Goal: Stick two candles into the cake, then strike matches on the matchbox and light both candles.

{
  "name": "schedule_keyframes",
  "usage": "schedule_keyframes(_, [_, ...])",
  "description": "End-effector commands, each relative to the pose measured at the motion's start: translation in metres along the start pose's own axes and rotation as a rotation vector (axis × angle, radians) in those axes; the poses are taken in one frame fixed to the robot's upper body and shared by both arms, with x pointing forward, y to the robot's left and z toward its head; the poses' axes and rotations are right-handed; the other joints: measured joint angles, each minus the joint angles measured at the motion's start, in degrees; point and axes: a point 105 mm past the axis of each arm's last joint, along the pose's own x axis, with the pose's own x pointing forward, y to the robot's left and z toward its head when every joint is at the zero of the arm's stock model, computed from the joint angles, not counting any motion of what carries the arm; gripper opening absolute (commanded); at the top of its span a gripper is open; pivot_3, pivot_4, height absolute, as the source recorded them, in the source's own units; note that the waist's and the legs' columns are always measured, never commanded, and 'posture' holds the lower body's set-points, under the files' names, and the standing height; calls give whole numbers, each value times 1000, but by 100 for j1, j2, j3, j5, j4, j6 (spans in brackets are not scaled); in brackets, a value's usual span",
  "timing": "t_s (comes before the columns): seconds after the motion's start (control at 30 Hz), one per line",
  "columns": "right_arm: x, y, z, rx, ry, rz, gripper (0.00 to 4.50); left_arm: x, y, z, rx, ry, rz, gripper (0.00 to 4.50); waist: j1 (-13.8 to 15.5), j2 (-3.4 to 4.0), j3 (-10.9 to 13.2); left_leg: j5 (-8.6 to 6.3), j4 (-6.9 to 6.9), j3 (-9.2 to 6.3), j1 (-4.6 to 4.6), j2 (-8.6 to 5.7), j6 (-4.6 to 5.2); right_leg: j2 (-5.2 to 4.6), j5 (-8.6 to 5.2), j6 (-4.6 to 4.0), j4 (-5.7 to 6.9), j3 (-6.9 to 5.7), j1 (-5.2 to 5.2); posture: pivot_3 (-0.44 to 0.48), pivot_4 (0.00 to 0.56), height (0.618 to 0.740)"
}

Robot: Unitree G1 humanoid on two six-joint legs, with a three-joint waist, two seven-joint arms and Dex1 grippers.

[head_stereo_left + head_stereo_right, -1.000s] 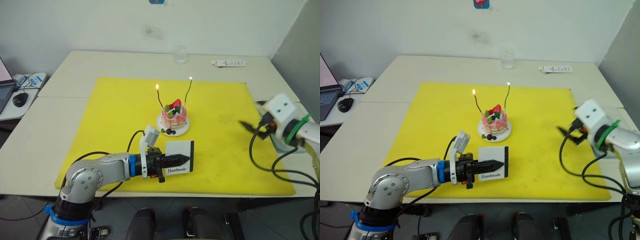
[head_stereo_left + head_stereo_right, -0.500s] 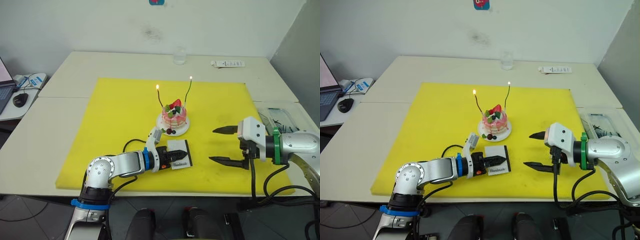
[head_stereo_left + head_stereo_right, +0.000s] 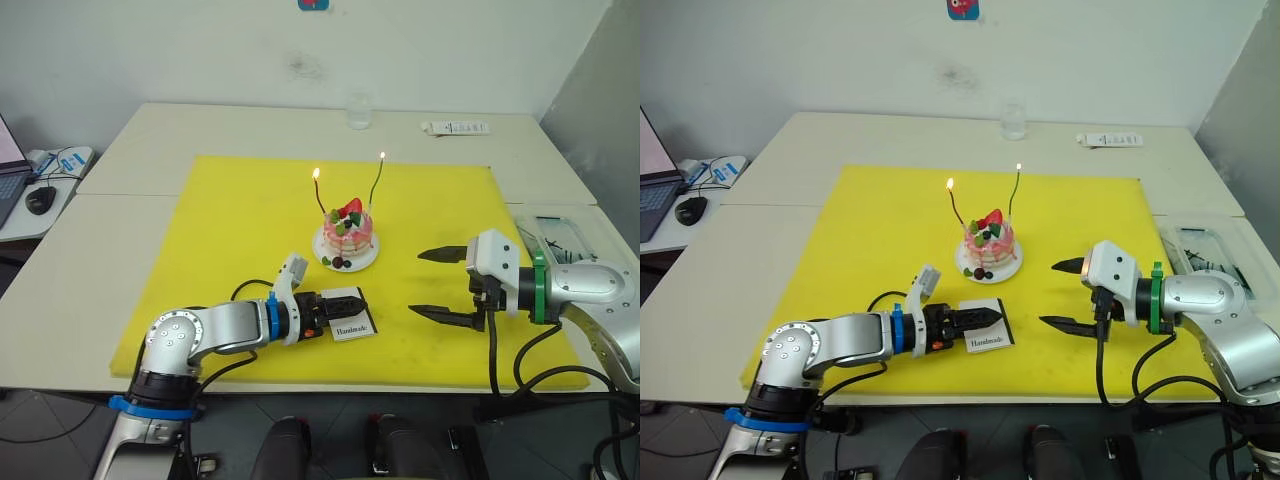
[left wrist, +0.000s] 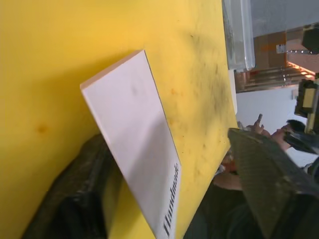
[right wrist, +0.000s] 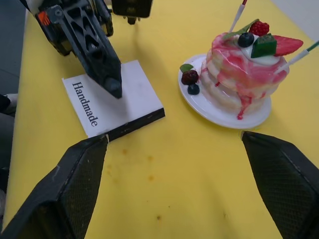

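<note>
Right wrist view: flat white matchbox (image 5: 112,97) is lying under the left gripper's (image 5: 102,62) parted fingers; right gripper (image 3: 437,284) is gaping beside the glossy pink cake (image 5: 239,82).

Candles (image 3: 321,196) in cake (image 3: 347,233), matchbox (image 3: 345,313) in front, on mat (image 3: 230,230).

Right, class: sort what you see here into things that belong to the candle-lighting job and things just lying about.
Job:
- cake
- green candle, lit
- dark red candle, lit
- matchbox, under the left gripper
- right gripper, open

Lying about:
- glass
- remote
- clear tray
- mouse
</note>
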Motion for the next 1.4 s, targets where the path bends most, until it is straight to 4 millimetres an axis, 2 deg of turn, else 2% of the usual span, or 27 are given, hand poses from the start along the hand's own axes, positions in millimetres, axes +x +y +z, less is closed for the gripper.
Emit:
schedule_keyframes(0.03, [-1, -4, 2, -34, -22, -10, 4500, -26, 9, 14, 33, -69, 73, 4492, -3, 0, 0, 0, -1, -1, 2, 1, 0, 0, 0, -3, 1, 0, 0, 0, 150, 740])
schedule_keyframes(0.1, [-2, -7, -1, -33, -18, -13, 4500, -37, 13, 15, 55, -74, 103, 4492, -5, 1, 0, 0, -4, -1, 6, 4, 0, 2, 0, -3, 4, -1, 0, 0, 150, 740])
schedule_keyframes(0.17, [-7, -9, -7, -33, -4, -13, 4500, -55, 19, 21, 154, -87, 163, 4492, -1, -1, 1, 0, -7, 0, 7, 3, 0, 2, -4, -8, 4, -1, 0, 0, 150, 740])
schedule_keyframes(0.33, [-23, -16, -8, 30, -41, -25, 4500, -102, 1, 61, 723, -255, 200, 4492, 10, 3, 3, -1, -14, 11, -11, -3, -4, 2, -22, -39, -3, -1, -22, 0, 150, 740])
schedule_keyframes(0.4, [-31, -20, -10, 61, -51, -52, 4500, -116, 8, 70, 949, -266, 256, 4492, 24, 9, 5, -2, -18, 23, -14, -5, -5, -11, -24, -43, -9, 2, -26, 0, 150, 740])
schedule_keyframes(0.53, [-45, -32, -25, 119, -34, -187, 4500, -130, 35, 85, 1087, -301, 389, 4492, 62, 9, 4, -6, -24, 38, -23, -4, -9, -30, -26, -45, -20, 4, -34, 0, 150, 740])
schedule_keyframes(0.63, [-53, -31, -39, 157, -6, -254, 4500, -131, 44, 95, 1090, -360, 433, 4492, 117, 8, 4, -7, -25, 39, -34, -3, -9, -32, -26, -44, -19, 2, -46, 0, 150, 740])
schedule_keyframes(0.73, [-57, -20, -48, 203, 9, -273, 4500, -126, 48, 100, 1098, -388, 437, 4492, 151, 8, 5, -6, -22, 39, -55, 1, -8, -29, -23, -37, -14, 0, -62, 0, 150, 740])
schedule_keyframes(0.83, [-58, -8, -51, 234, 20, -280, 4500, -121, 49, 100, 1109, -380, 427, 4492, 148, 7, 5, -6, -21, 37, -58, 3, -8, -22, -2, 3, -14, 0, -63, 0, 150, 740])
schedule_keyframes(1.07, [-63, 12, -63, 317, 28, -386, 4500, -116, 52, 104, 1118, -398, 425, 4492, 139, 7, 4, -6, -13, 32, -55, 10, -8, -10, 1, 10, -6, 1, -61, 0, 150, 740])
schedule_keyframes(1.2, [-60, 23, -70, 340, -1, -470, 4500, -107, 51, 105, 1129, -404, 417, 4492, 143, 3, 1, -6, -7, 25, -56, 9, -8, -10, 1, 9, -7, -1, -56, 0, 150, 740])
schedule_keyframes(1.4, [-51, 34, -77, 351, -1, -465, 4500, -103, 51, 105, 1130, -392, 412, 4492, 129, 3, 1, -6, -2, 36, -54, 7, -7, -10, 1, 8, -6, 5, -56, 0, 150, 740])
